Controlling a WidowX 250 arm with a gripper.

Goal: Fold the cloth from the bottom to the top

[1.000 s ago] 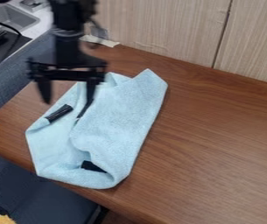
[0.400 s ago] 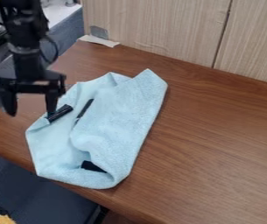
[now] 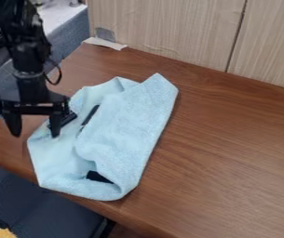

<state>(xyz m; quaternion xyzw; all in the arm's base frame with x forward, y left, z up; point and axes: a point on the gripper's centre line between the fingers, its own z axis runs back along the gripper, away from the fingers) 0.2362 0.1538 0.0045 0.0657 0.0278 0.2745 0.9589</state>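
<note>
Your gripper (image 3: 35, 135) has come lower in view, its fingers wide apart, beside the left edge of the cloth (image 3: 128, 125), rumpled on the table (image 3: 231, 148). Expect light, limp fabric; pinch its bottom hem.

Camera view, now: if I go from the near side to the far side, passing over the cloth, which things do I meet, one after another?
Dark blue fabric surface → light blue cloth → pale strip at the table's far edge → upright wood-grain panel.
</note>
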